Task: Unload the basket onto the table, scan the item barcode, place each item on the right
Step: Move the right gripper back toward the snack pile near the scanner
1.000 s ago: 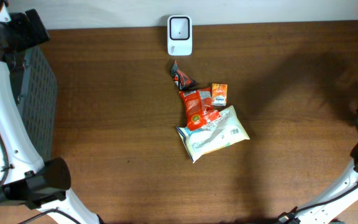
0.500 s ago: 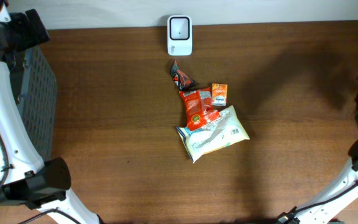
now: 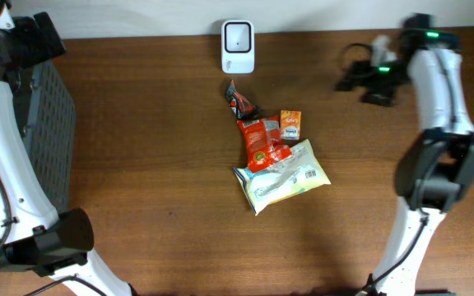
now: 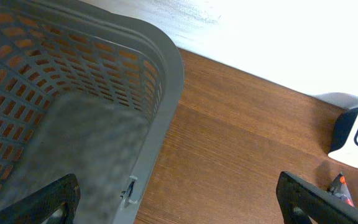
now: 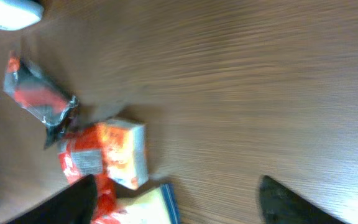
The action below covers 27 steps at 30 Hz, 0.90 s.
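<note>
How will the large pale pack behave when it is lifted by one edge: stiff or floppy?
The pale pack looks like creased soft film, so it would probably sag. Its shiny wrap may be slippery. The red pouch lies over its upper edge, so lifting would likely shift that too.
</note>
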Motion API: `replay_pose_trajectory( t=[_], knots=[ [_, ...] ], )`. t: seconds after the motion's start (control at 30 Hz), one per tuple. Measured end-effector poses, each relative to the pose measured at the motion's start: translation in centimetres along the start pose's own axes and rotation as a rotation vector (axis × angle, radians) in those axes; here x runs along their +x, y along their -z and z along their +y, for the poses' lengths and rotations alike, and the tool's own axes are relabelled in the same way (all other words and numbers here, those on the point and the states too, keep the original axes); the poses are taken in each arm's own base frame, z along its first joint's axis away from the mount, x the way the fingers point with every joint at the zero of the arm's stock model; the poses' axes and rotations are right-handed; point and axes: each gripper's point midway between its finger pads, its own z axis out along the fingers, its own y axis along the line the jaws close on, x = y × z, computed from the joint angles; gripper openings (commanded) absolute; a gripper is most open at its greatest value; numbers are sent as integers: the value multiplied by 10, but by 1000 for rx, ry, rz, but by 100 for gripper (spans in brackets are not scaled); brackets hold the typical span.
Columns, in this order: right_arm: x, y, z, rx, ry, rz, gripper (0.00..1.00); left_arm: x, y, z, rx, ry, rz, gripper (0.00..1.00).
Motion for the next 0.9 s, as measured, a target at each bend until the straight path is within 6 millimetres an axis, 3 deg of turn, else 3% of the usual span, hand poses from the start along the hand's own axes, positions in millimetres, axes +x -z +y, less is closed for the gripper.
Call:
replay_pose_trajectory(
  t=[0.17, 0.27, 0.3, 0.67, 0.77, 0.9],
  knots=[
    [12, -36, 64, 62, 159, 23, 94, 0, 0, 0, 0, 0, 0, 99],
    [21, -51, 82, 93, 169, 38, 83, 0, 0, 0, 0, 0, 0, 99],
    [23, -56, 82, 104, 156, 47, 76, 0, 0, 0, 0, 0, 0, 99],
    [52, -91, 52, 168, 72, 183, 73, 0, 0, 0, 0, 0, 0, 99],
    [58, -103, 44, 171, 68, 194, 65, 0, 0, 0, 0, 0, 0, 99],
    [64, -119, 39, 145, 57, 199, 44, 0, 0, 0, 0, 0, 0, 99]
  ],
)
